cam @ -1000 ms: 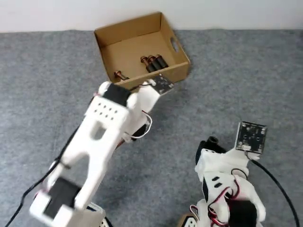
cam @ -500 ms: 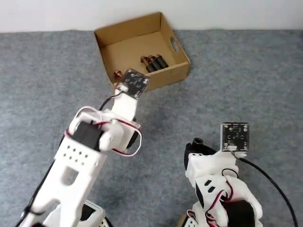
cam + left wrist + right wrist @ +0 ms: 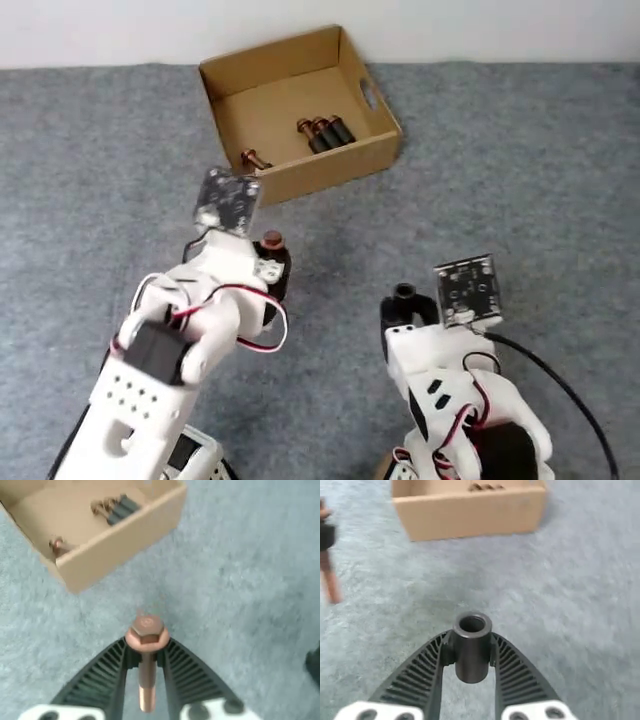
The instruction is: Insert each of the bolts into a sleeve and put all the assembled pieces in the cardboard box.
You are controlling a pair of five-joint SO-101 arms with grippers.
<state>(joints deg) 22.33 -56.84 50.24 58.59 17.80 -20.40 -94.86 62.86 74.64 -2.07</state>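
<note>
Grey carpeted surface; cardboard box at far side, assembled pieces lying inside.

Left end effector clamped on copper bolt: head up, shank hanging free, likely so it can drop into bore.

Right end effector clamped on black sleeve: open end up, ready to receive.

Bolt and sleeve near each other, apart, not yet mated, short of box.

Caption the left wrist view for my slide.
Left pincer shut on a copper bolt, head up, with the cardboard box beyond.

Grey carpeted table surface; plain white wall along far edge.
</note>
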